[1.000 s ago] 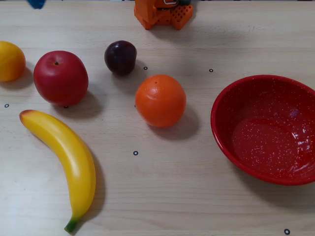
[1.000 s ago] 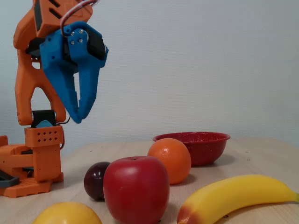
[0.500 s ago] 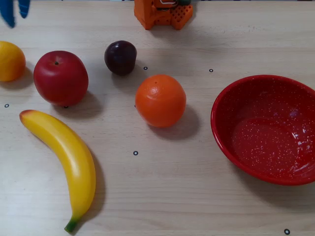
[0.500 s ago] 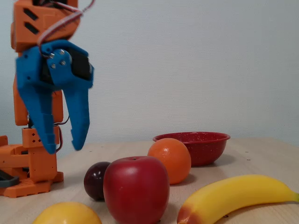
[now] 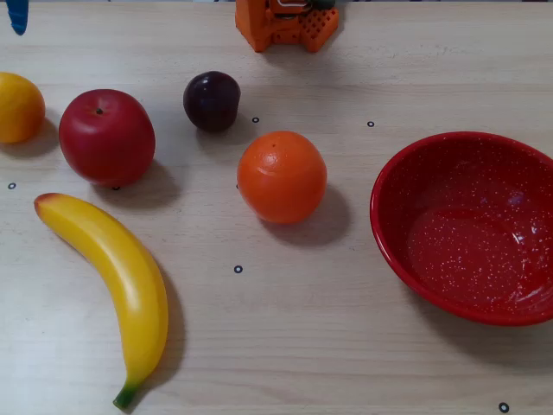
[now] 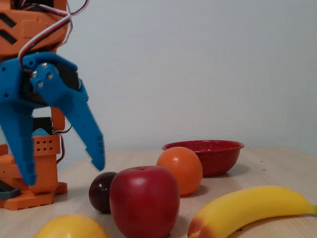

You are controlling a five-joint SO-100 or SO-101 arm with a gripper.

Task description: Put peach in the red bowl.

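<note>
The peach (image 5: 17, 106) is a smooth yellow-orange fruit at the far left edge of the table in the top-down fixed view. In the low side fixed view only the top of the peach (image 6: 72, 228) shows at the bottom edge. My blue gripper (image 6: 64, 170) hangs open above and behind it, jaws spread wide with nothing between them. In the top-down view only one blue finger (image 5: 17, 15) shows, at the top left corner. The red bowl (image 5: 467, 225) with white speckles sits empty at the right; the bowl (image 6: 208, 151) is far from the gripper.
A red apple (image 5: 106, 137) lies right of the peach, with a dark plum (image 5: 212, 100) and an orange (image 5: 282, 176) between it and the bowl. A banana (image 5: 117, 281) lies at the front left. The orange arm base (image 5: 285, 24) stands at the back.
The gripper has swung toward the left of the table, come lower and nearer the side camera, and its jaws have spread from nearly together to wide open. The fruit and bowl have not moved.
</note>
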